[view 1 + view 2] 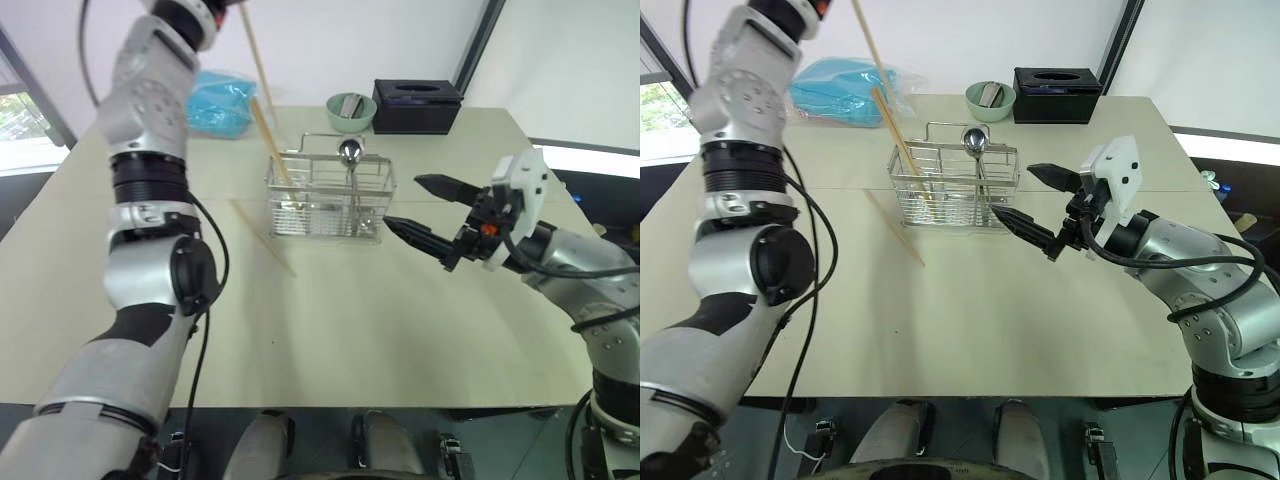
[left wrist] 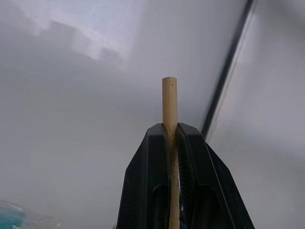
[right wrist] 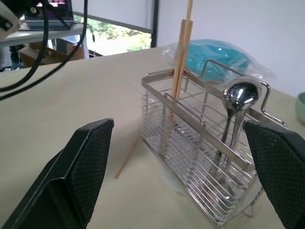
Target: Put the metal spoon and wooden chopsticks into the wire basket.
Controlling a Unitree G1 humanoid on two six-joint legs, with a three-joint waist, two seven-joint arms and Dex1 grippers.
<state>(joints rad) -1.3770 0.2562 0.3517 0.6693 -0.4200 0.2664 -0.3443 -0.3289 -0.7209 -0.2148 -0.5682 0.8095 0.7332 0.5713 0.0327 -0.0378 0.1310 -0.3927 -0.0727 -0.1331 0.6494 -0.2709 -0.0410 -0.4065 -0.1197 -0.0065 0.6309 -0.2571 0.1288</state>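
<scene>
The wire basket stands at the middle of the table. In its right compartment the metal spoon stands bowl up. Two wooden chopsticks lean in the left compartment. Another chopstick lies flat on the table just left of the basket. My left gripper is raised high above the basket's left end and is shut on a fourth chopstick, which slants down toward the basket. To the right of the basket, at about its height, my right gripper is open and holds nothing.
Behind the basket a pale-green bowl stands beside a black tissue box. A blue plastic bag lies at the back left. The table has bare surface in front of the basket.
</scene>
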